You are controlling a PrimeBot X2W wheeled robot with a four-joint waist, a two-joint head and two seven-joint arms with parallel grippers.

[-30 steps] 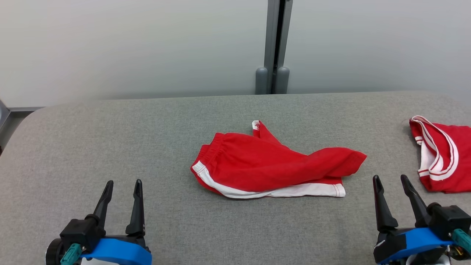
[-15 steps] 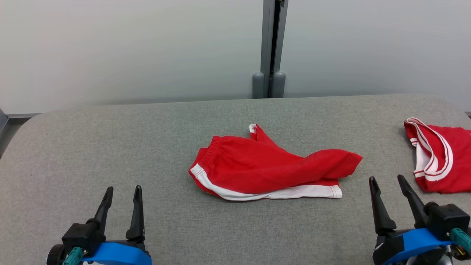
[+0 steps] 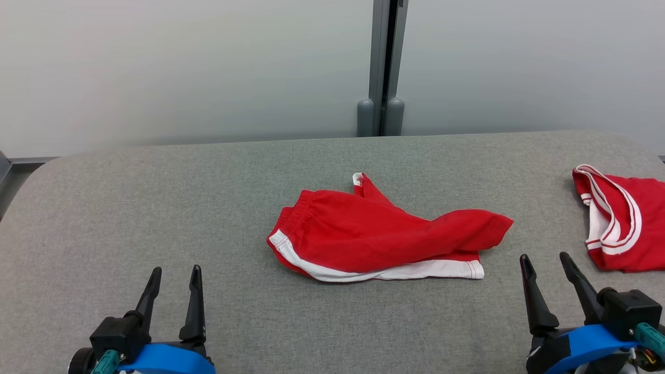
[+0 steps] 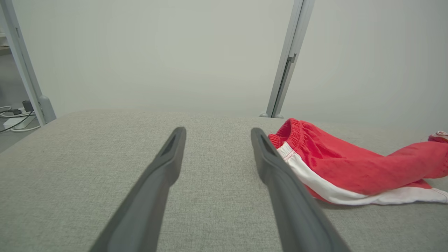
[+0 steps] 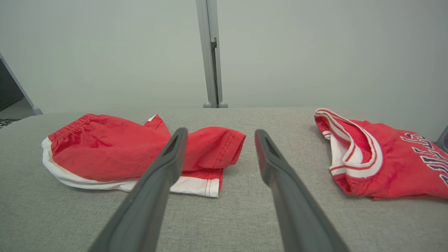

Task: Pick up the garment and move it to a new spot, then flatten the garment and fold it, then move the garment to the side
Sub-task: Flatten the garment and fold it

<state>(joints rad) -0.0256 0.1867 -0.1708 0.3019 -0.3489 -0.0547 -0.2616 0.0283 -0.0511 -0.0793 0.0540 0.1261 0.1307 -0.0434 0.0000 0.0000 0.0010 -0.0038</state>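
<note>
The red shorts [image 3: 384, 236] lie on the grey surface [image 3: 156, 197] straight in front of the grey post [image 3: 383, 67] that stands behind its far edge, well short of that edge. Their long axis runs side to side, across the line from the post to the robot. The gathered waistband points to the robot's left of the post and the leg hems point to its right. A white band runs along the edge turned away from the post, and a small white-tipped corner pokes out toward the post. The cloth is rumpled, one leg draped over the other.

The left fingers [image 3: 195, 301] rest spread apart with nothing between them, far in front of the post and well to its left. The right fingers [image 3: 532, 291] are likewise parted and empty, far in front of the post and to its right, apart from the shorts' hem end. A second red garment, a jersey [image 3: 628, 223] with white trim, lies further right of the post.
</note>
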